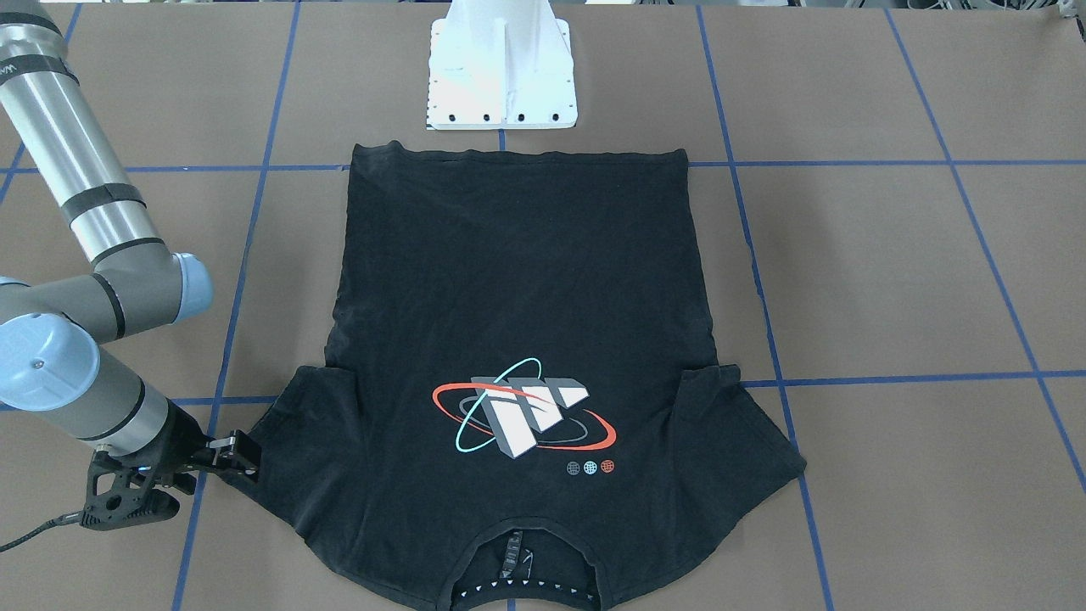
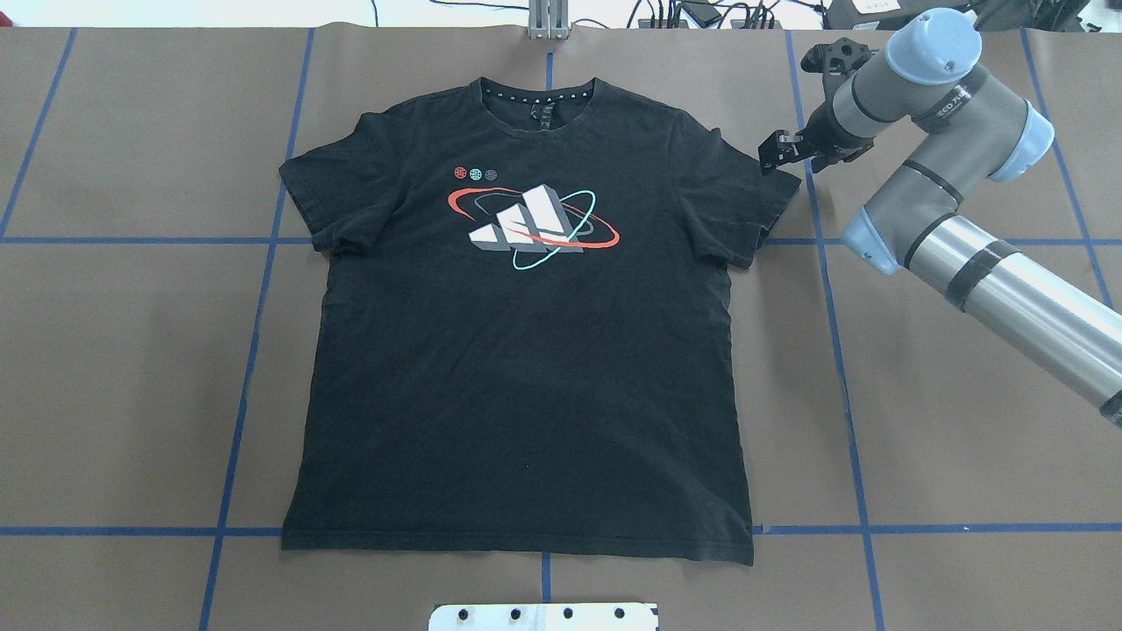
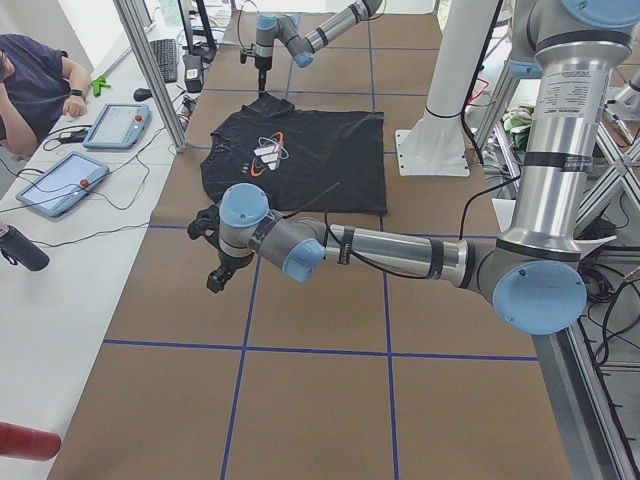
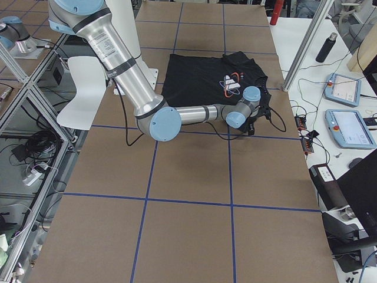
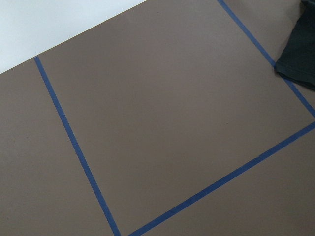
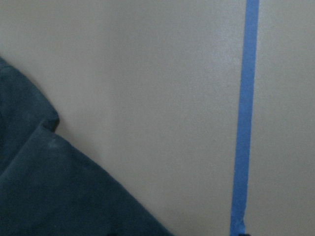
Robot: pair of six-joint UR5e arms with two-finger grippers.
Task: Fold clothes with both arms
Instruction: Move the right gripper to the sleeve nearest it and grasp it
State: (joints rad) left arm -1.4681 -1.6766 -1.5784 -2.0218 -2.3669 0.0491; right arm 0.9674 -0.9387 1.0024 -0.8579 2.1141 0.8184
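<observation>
Sitting right at the hem of the T-shirt's sleeve (image 2: 745, 188): right end effector (image 2: 778, 153), low over the tabletop (image 2: 947, 412). Its black fingers are spread apart, but they blend into the black cloth. It's not clenched on fabric, but still open at the edge. The right wrist view shows just the sleeve's edge on bare paper beside a blue tape line (image 6: 243, 123), with no fingers in it.

Left end effector (image 3: 216, 275) shows only in the left side view. It hangs over bare tabletop, apart from the shirt, and I can't tell whether it's released or clenched. Its wrist view catches only a corner of black cloth at the upper right edge.

Black short-sleeved T-shirt (image 2: 526, 377) lies flat, front up, centred on the tabletop. Both sleeves are spread out, the bottom hem is towards the white pedestal base (image 1: 502, 76) and the collar (image 2: 536, 95) is on the far side. The body is mostly smooth, with light creases near the armpits. The chest logo (image 2: 530, 226) is white-grey 3D bars ringed in red and teal, with three small dots beside it. Small white marks line the inside of the collar.

The tabletop cover is matte brown, gridded with blue tape. The arms are silver-grey tubes with light-blue joint caps.
</observation>
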